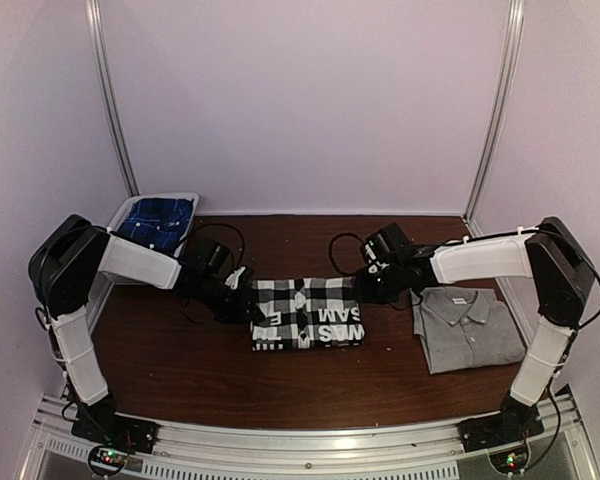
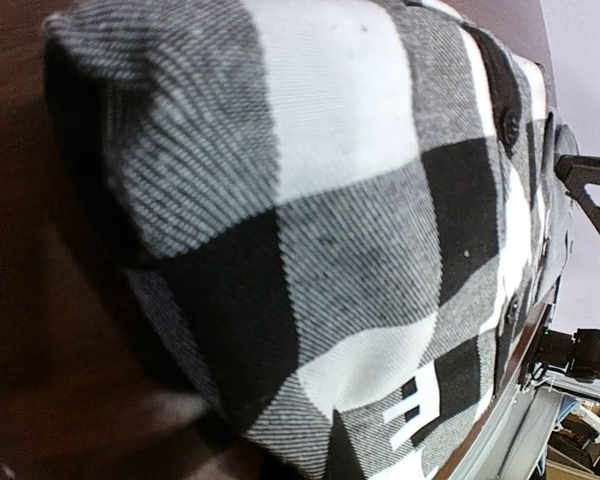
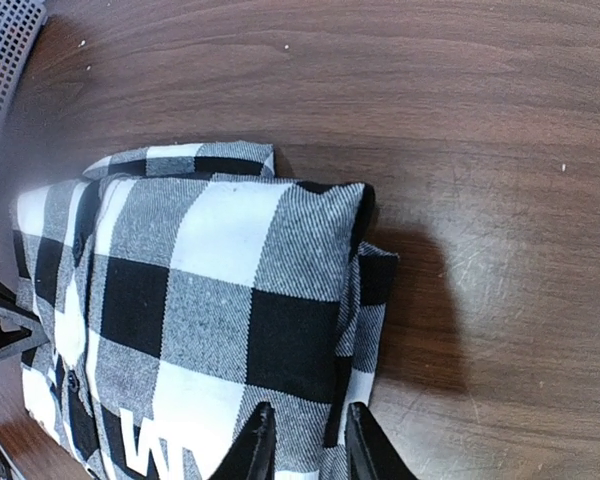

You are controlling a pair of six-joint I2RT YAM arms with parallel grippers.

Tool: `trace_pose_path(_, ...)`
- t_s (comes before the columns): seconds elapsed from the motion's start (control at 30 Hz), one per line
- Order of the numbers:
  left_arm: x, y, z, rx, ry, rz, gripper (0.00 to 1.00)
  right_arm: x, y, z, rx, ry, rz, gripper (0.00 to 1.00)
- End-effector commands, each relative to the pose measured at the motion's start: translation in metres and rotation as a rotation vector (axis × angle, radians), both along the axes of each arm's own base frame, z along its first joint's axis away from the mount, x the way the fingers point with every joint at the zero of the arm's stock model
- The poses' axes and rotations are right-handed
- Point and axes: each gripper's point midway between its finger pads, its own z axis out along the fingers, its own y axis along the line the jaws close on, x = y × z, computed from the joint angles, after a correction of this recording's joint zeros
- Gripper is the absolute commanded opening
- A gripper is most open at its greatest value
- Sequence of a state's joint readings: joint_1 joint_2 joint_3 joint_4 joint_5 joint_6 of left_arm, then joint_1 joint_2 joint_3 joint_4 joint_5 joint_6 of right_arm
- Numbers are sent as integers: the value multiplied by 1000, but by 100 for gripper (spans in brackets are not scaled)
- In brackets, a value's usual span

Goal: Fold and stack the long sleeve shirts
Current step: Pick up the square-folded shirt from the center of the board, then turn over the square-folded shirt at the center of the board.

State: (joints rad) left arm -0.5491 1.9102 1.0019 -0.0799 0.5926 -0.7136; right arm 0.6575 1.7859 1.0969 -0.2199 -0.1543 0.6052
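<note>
Top external view: flannel shirt (image 1: 305, 312), black/white big check, lies folded into a rough rectangle approx mid worktop (image 1: 180, 360). White block lettering (image 1: 310, 336) on a black band runs along its near edge. Grey shirt (image 1: 467, 328) is off to the right, folded flat w/ collar toward the far side, apart from the flannel, not stacked.

Left pincer (image 1: 242, 300) sits at the flannel's left edge. It's clenched right down, but I can't tell if any cloth is caught in it. Left wrist cam is basically all check fabric up close and a dark fingertip shows at the bottom edge.

Right pincer (image 1: 365, 290) is at the flannel's far right corner. On the right wrist cam the two dark fingertips (image 3: 260, 438) straddle the shirt's folded edge w/ cloth between them, so it's poised to grasp the flannel there. That corner looks puffed up and layered, w/ a smaller flap sticking out underneath.

Far left corner: white bin (image 1: 120, 218) w/ blue cloth (image 1: 158, 222) in it, well apart from both shirts.
</note>
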Motion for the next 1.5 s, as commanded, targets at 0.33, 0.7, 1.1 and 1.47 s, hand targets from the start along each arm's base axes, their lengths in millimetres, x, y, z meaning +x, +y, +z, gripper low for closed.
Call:
trace_pose_path(0.33, -16, 65, 59, 120, -71, 4, 0, -18, 77, 52, 101, -102, 130, 26)
trace_pose_path(0.7, -13, 86, 90, 135, -117, -5, 0, -22, 149, 31, 84, -65, 229, 22)
trace_pose_path(1.1, 0, 81, 144, 100, -219, -18, 0, -36, 176, -6, 59, -11, 264, 19)
trace_pose_path(1.47, 32, 54, 207, -27, -311, -35, 0, -35, 250, 12, 256, -48, 288, 19)
